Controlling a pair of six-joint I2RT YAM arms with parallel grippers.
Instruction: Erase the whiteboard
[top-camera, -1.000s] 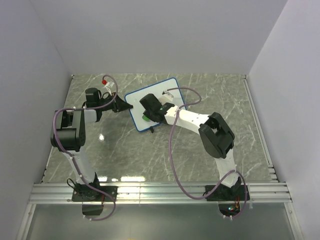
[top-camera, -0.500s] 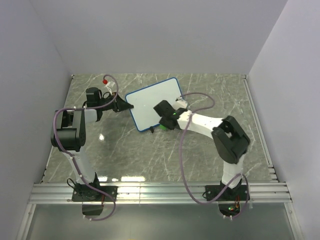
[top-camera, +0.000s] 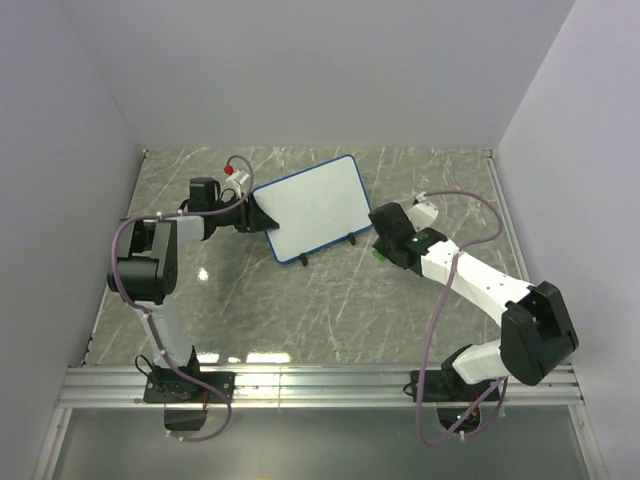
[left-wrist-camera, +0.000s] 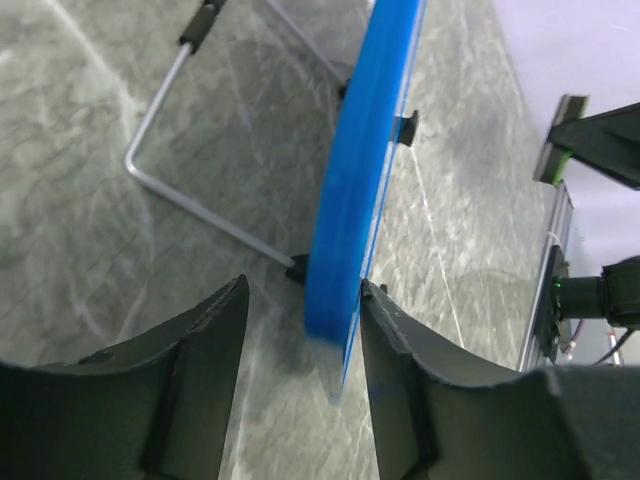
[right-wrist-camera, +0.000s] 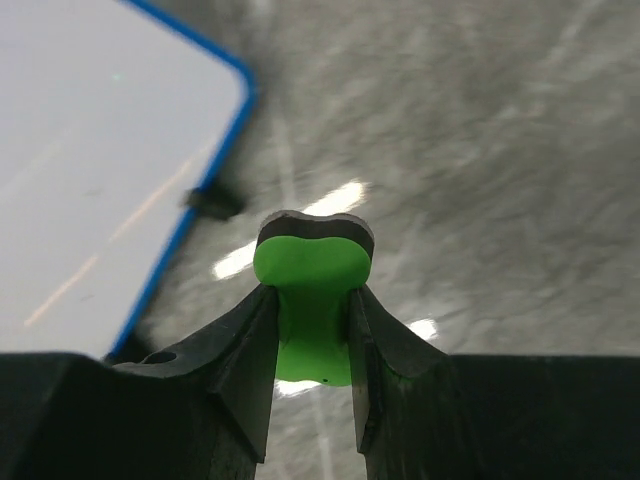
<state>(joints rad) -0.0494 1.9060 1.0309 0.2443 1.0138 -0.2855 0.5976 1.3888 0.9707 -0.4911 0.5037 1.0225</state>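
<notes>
While the left claw (left-wrist-camera: 303, 290) stands spread around the whiteboard (left-wrist-camera: 360, 150) edge, the right claw (right-wrist-camera: 312, 295) — beside it — pinches an eraser (right-wrist-camera: 312, 255)

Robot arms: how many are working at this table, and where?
2. The left arm reaches the left edge of the whiteboard; the right arm stretches out to the board's right, its gripper shut on a green eraser. None appears hidden.

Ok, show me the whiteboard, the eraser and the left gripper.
whiteboard (top-camera: 312, 210), top view, centre of its white face.
eraser (right-wrist-camera: 312, 270), right wrist view, green front end.
left gripper (left-wrist-camera: 302, 300), left wrist view, midway between fingertips.
</notes>
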